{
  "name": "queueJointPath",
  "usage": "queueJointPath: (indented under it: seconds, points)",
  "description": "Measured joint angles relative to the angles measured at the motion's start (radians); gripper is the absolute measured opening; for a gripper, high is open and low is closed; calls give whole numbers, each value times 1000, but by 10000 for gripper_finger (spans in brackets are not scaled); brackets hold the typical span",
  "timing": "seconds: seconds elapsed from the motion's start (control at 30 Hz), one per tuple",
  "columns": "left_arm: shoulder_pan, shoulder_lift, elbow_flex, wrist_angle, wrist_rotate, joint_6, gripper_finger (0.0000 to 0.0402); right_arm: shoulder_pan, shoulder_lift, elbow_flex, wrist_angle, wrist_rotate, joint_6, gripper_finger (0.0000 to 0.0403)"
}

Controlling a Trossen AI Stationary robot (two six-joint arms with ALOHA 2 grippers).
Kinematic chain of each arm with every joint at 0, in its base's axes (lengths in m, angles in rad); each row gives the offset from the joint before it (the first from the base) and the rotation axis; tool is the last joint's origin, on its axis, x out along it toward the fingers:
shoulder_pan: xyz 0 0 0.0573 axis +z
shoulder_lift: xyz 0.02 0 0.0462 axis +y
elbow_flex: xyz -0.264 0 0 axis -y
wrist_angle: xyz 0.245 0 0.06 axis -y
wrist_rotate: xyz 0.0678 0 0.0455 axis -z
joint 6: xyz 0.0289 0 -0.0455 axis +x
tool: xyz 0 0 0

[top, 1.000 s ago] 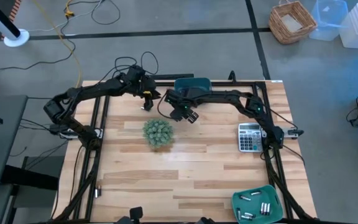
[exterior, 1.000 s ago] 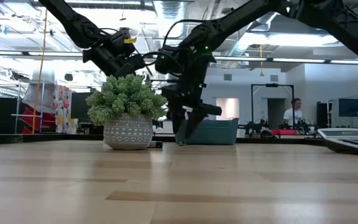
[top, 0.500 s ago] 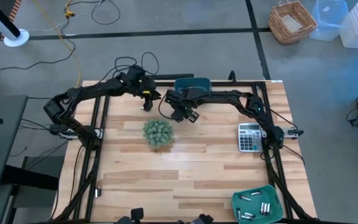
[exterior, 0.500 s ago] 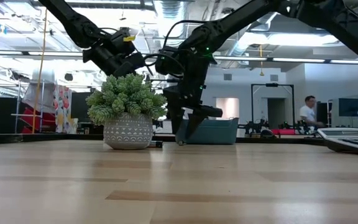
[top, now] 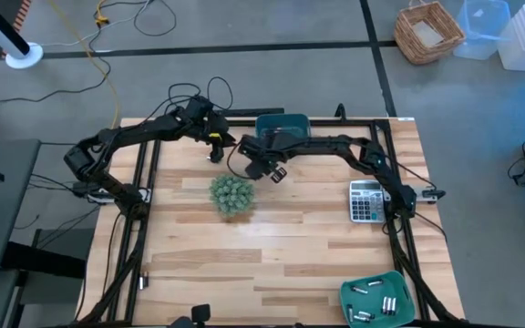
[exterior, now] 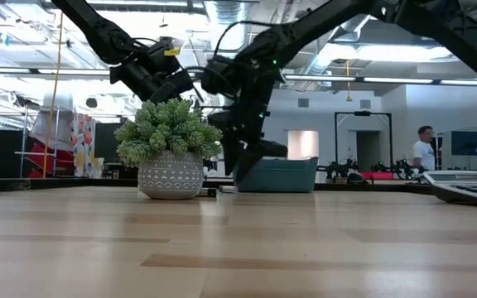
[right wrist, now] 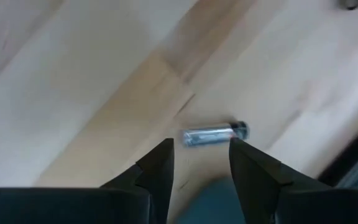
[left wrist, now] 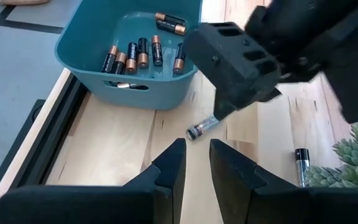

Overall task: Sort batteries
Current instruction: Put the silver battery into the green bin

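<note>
Right gripper [right wrist: 201,163]: jaws released, poised above a silver battery [right wrist: 213,134] on the wooden table [right wrist: 73,81]. Left gripper [left wrist: 196,163]: jaws slightly parted, empty, near teal bin [left wrist: 129,93].

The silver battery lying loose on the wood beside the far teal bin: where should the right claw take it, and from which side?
Best across the middle of its barrel, from straight above. The silver battery lies flat on the table, apart from the bin, so only its long rounded sides are free. The right claw hangs open over it, fingers roughly at its two ends; they would probably close along its length, not across the barrel.
</note>
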Motion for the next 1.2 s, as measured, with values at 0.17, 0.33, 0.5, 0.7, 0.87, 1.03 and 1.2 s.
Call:
queueJointPath:
  seconds: [0.17,0.33,0.5,0.7,0.87,1.03,1.2]
  points:
    - [0,0,0,6,0,3,67,17,-14,54,-3,9,82,174]
    - [0,0,0,5,-1,1,67,24,-14,84,-19,27,104,178]
    - [0,0,0,0,-1,1,67,18,-13,86,-117,29,119,177]
    - [0,0,0,-3,-2,-3,67,12,-3,72,-170,26,163,190]
    - [0,1,0,-54,-26,40,67,15,-9,73,-180,18,275,201]
    - [2,3,0,-68,-88,25,67,-10,-36,73,-201,-151,382,207]
    - [17,3,0,-117,-109,36,67,-27,-78,73,-204,-180,409,205]
